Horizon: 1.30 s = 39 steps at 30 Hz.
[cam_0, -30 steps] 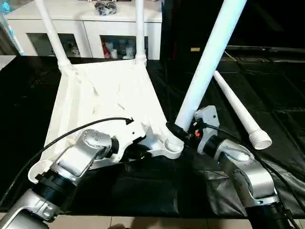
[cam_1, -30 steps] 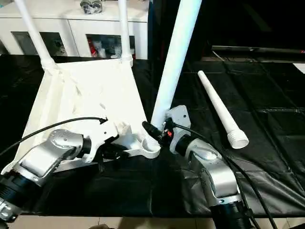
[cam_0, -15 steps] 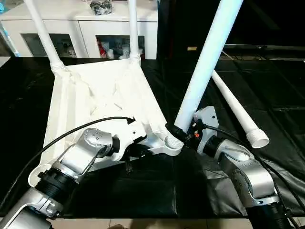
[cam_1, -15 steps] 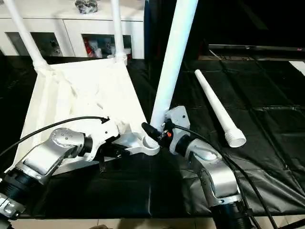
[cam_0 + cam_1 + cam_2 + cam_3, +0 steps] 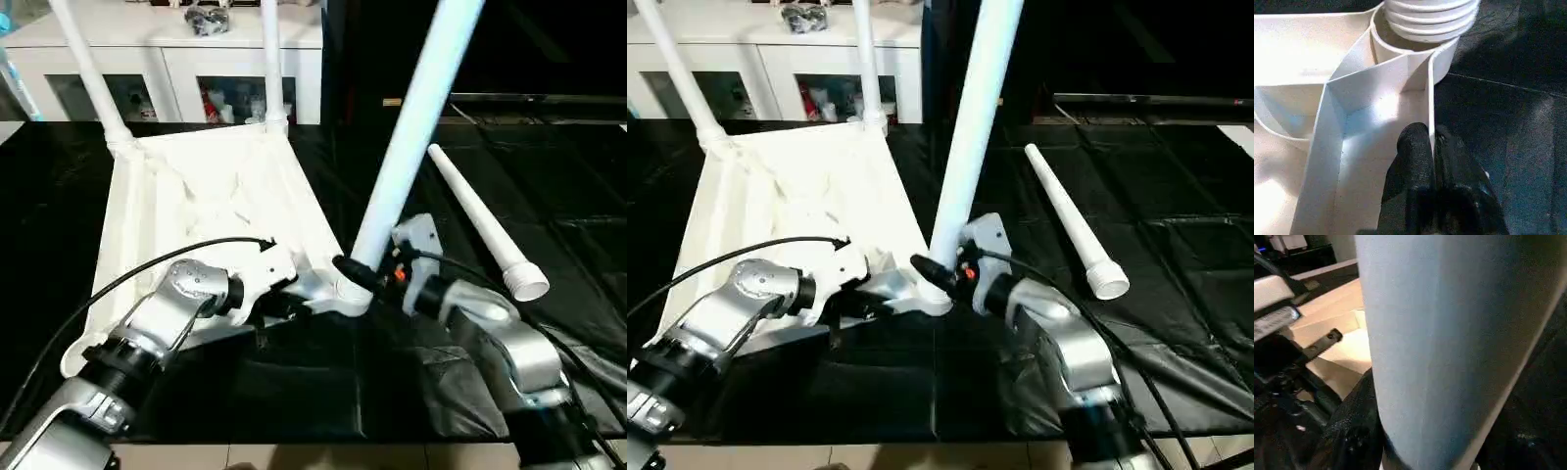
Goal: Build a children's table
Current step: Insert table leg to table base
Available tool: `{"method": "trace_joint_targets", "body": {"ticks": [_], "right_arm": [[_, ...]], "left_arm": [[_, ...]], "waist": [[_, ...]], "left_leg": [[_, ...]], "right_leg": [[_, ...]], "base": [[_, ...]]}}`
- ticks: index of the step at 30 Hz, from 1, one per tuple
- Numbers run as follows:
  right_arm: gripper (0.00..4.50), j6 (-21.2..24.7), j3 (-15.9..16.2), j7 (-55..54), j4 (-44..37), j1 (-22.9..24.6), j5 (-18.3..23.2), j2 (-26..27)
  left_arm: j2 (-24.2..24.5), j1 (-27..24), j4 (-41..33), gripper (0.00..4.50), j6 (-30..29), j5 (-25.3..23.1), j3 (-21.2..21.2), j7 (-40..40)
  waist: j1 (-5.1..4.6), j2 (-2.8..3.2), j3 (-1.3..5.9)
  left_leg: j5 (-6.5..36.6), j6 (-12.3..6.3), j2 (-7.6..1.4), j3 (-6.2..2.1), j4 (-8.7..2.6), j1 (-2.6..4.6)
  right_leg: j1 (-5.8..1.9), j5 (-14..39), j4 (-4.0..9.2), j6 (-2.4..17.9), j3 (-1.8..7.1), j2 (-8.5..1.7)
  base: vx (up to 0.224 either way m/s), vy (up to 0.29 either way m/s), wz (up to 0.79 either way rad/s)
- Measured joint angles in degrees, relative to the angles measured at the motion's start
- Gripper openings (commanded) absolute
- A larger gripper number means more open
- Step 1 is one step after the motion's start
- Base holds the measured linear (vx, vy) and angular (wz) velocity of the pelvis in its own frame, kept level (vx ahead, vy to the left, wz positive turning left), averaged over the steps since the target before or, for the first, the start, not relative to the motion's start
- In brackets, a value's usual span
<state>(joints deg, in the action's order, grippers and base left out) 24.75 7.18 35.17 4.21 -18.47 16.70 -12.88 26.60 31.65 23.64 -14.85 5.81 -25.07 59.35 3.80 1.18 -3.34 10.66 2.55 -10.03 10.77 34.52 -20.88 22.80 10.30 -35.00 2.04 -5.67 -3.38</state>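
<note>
A: How did the top (image 5: 211, 196) look to handle?

B: Upside down on the black tabletop (image 5: 568, 176), two far legs already in. Probably light, stiff, slick plastic. The left tool (image 5: 1432, 147) was pinched shut on a thin edge rib by the near socket (image 5: 348, 294), likely a sound hold.

A: And the third leg (image 5: 416, 117)?

B: Its foot was over that socket, the right tool (image 5: 351, 271) clamped round it low down. The fourth leg (image 5: 485, 235) lay apart.

A: Any difference between views?

B: The left wrist view showed the leg's ribbed end (image 5: 1430, 19) above the socket; the head views didn't.
</note>
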Motion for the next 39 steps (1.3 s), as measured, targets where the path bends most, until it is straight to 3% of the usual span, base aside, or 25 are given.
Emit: {"method": "trace_joint_targets", "body": {"ticks": [7,11,18,27,39], "right_arm": [[1.93,-0.66,-0.08,0.43,3.82,-2.88,-0.35,0.23],[1.93,-1.99,-0.08,1.22,5.07,-3.2,-0.39,0.3],[1.93,-3.57,-0.01,1.76,6.45,-3.32,-0.8,0.64],[1.93,-5.4,0.08,2.27,8.77,-4.54,-1.55,1.3],[1.93,-4.56,0.71,4.57,11.95,-7.28,-1.84,0.98]], "left_arm": [[-0.45,0.51,1.57,0.0,0.17,0.02,1.08,1.21],[-1.01,0.51,2.11,0.65,-0.11,0.3,2.3,0.71],[-1.28,0.51,2.11,0.99,-0.61,0.14,2.86,-0.25],[-1.31,0.5,1.85,0.14,-3.1,0.46,3.28,0.6],[-0.66,1.85,3.36,0.0,0.54,-2.29,2.08,2.48]], "waist": [[0.05,-0.02,-0.01],[0.13,-0.05,0.0],[0.29,-0.08,-0.01],[0.0,-0.13,-0.03],[-0.26,-0.5,0.06]], "left_leg": [[0.0,0.01,0.0,-0.01,0.0,-0.02],[-0.01,0.01,-0.01,-0.01,0.01,-0.08],[-0.01,0.0,-0.01,0.0,0.01,-0.11],[-0.01,0.0,-0.01,0.0,0.02,-0.08],[-0.01,0.0,-0.01,0.0,0.02,-0.06]], "right_leg": [[0.01,-0.02,-0.03,0.02,0.0,0.0],[0.04,-0.02,-0.01,0.03,0.0,0.0],[0.07,-0.02,-0.01,0.02,0.0,0.0],[0.06,-0.03,-0.02,0.03,0.0,0.0],[0.05,-0.03,-0.02,0.03,0.0,0.0]], "base": [[0.0,0.0,0.0],[0.0,0.0,0.0],[0.0,0.0,0.0],[0.0,0.0,0.0],[0.0,0.0,0.0]]}}
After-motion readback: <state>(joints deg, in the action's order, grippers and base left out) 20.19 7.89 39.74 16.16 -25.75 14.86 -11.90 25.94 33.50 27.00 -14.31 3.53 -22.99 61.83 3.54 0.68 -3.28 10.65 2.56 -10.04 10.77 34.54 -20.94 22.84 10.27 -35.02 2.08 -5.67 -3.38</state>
